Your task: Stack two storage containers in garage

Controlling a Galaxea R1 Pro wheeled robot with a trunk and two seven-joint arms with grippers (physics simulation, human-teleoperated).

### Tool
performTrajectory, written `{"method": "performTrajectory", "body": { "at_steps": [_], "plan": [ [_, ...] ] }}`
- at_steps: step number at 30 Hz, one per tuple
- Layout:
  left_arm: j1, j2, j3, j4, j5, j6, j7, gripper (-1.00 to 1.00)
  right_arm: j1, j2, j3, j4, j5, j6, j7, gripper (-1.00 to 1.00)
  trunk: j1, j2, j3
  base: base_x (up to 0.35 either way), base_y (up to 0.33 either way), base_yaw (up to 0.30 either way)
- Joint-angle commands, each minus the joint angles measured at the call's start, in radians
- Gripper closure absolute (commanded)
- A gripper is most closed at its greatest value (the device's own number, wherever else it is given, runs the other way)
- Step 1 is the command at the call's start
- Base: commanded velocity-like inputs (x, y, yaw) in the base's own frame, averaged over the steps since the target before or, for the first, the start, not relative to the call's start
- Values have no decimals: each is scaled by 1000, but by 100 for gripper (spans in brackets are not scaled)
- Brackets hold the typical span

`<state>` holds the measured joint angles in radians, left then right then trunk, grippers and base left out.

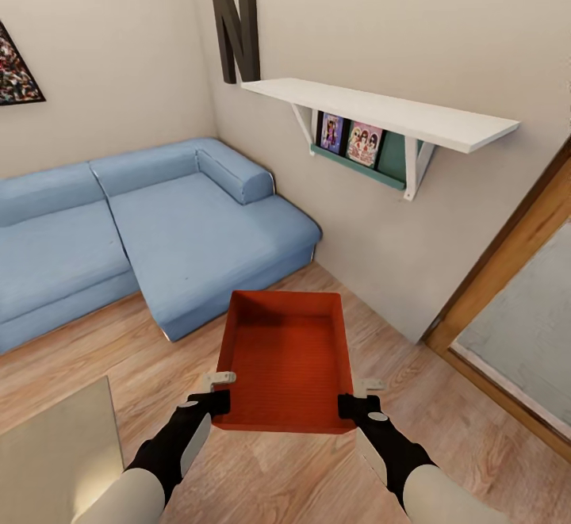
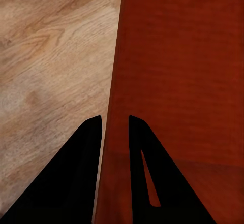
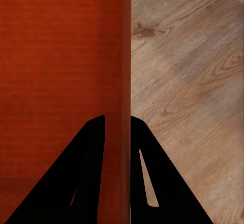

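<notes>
An orange-red storage container (image 1: 287, 357) is held level in front of me above the light wood plank floor (image 1: 159, 397) of the living room. My left gripper (image 1: 220, 403) is shut on its left wall near the near corner, and my right gripper (image 1: 349, 405) is shut on its right wall. In the left wrist view the black fingers (image 2: 89, 148) straddle the container wall (image 2: 116, 132). The right wrist view shows the fingers (image 3: 94, 148) pinching the opposite wall (image 3: 125, 107). The ribbed bottom (image 3: 56, 66) is bare. The second container is out of view.
A blue corner sofa (image 1: 143, 231) stands ahead on the left. A white wall shelf (image 1: 381, 112) juts from the wall ahead on the right. A wood-framed glass door (image 1: 515, 286) is at the right. A pale surface (image 1: 55, 453) sits near my left arm.
</notes>
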<state>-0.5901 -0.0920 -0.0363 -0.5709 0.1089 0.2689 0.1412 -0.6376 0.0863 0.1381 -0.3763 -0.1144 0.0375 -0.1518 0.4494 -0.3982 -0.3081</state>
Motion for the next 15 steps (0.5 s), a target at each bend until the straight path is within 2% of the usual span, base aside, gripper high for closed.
{"method": "performTrajectory", "body": {
  "at_steps": [1, 15],
  "plan": [
    [-1, 2, 9, -1, -10, 9, 17, 100, 0, -5, 0, -4, 5, 4, -12, 100, 1, -2, 0, 0, 0, 0],
    [-1, 2, 9, -3, -10, 9, 17, 100, 0, -5, 0, -4, 4, 4, -12, 100, 1, -2, 22, 0, 0, 0]
  ]
}}
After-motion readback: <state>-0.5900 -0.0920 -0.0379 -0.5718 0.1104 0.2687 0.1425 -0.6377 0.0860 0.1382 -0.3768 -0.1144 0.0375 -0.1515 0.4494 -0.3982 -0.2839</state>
